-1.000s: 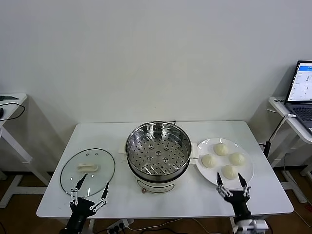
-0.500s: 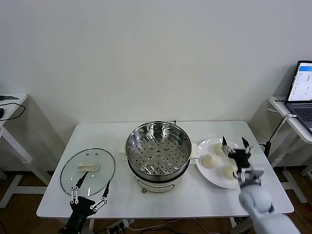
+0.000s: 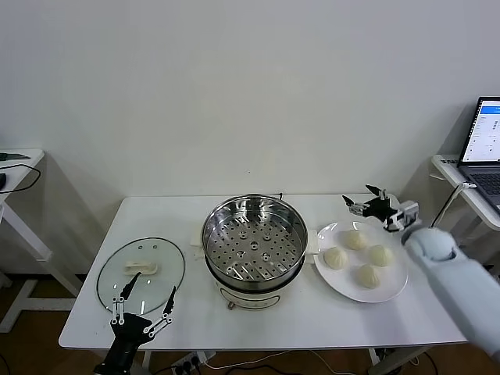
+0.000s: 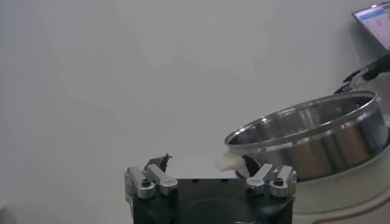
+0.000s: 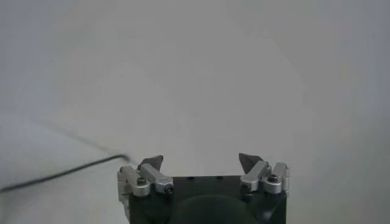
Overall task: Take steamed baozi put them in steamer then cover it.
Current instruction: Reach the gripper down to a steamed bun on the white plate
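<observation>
The right gripper (image 3: 367,200), jaws apart, was held above the plate (image 3: 394,285); it should be lowered squarely over one baozi (image 3: 354,240).

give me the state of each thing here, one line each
steamer: uncovered, tray bare, no buns inside
glass lid: off, lying flat on the table left of the steamer
steamed baozi: all four on the white plate, none picked up
right hand: open, empty, raised over the plate's far edge
left hand: open, empty, at the table's near edge by the lid
laptop: open, screen lit
</observation>
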